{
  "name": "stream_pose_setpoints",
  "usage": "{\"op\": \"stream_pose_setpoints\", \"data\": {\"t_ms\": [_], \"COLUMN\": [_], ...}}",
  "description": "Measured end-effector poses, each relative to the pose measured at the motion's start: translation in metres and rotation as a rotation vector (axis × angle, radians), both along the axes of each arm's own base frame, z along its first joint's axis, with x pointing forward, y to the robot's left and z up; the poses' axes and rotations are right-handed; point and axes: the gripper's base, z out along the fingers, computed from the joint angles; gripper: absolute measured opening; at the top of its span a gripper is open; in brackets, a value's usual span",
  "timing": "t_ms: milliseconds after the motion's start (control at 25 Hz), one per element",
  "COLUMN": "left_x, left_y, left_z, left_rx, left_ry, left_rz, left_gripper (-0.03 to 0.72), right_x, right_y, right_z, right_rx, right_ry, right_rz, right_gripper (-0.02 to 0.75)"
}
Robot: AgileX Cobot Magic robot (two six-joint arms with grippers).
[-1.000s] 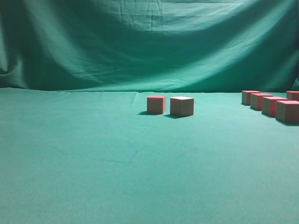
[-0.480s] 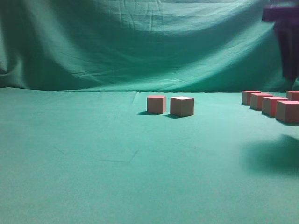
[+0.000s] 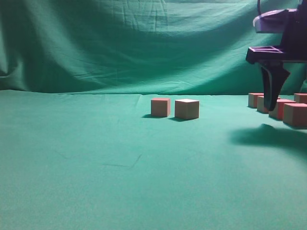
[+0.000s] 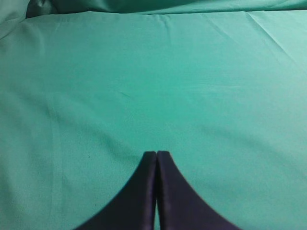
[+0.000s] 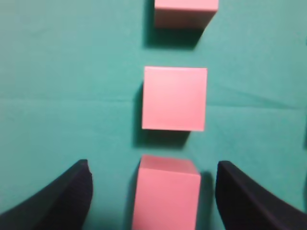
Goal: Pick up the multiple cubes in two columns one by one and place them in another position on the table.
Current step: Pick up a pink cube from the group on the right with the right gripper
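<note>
Two cubes [image 3: 160, 107] [image 3: 186, 109] stand side by side at the middle of the green table [image 3: 96, 167]. More cubes form rows at the far right [image 3: 294, 114]. My right gripper [image 3: 272, 100] hangs over that right group, its dark finger pointing down in front of the cubes. In the right wrist view the right gripper [image 5: 152, 191] is open, with its fingers on either side of the nearest cube [image 5: 167, 194] and a gap on each side. Two more cubes [image 5: 175, 98] [image 5: 184, 12] lie in line beyond. My left gripper [image 4: 156, 154] is shut over bare cloth, empty.
Green cloth [image 3: 144, 48] hangs as a backdrop behind the table. The right arm casts a dark shadow [image 3: 268, 136] on the cloth in front of the right cubes.
The right arm has come down into the exterior view from the top right and now hangs low over the right cubes. Its shadow moved closer. The cubes have not moved.
</note>
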Motion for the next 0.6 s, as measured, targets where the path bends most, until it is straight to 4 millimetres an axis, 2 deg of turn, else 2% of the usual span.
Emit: {"op": "stream_pose_setpoints", "data": {"t_ms": [200, 280, 320, 360, 480, 600], "left_x": [0.0, 0.0, 0.0, 0.0, 0.0, 0.0], "left_y": [0.0, 0.0, 0.0, 0.0, 0.0, 0.0], "left_z": [0.0, 0.0, 0.0, 0.0, 0.0, 0.0], "left_rx": [0.0, 0.0, 0.0, 0.0, 0.0, 0.0], "left_ry": [0.0, 0.0, 0.0, 0.0, 0.0, 0.0], "left_rz": [0.0, 0.0, 0.0, 0.0, 0.0, 0.0], "left_gripper": [0.0, 0.0, 0.0, 0.0, 0.0, 0.0], "right_x": [0.002, 0.003, 0.003, 0.004, 0.004, 0.004], "right_y": [0.001, 0.001, 0.001, 0.001, 0.001, 0.001], "right_z": [-0.009, -0.009, -0.009, -0.01, -0.014, -0.014], "right_rx": [-0.004, -0.001, -0.001, -0.002, -0.005, -0.008], "right_ry": [0.013, 0.004, 0.003, 0.006, 0.014, 0.021], "right_rz": [0.002, 0.003, 0.003, 0.005, 0.006, 0.006], "right_gripper": [0.522, 0.447, 0.463, 0.389, 0.272, 0.274]}}
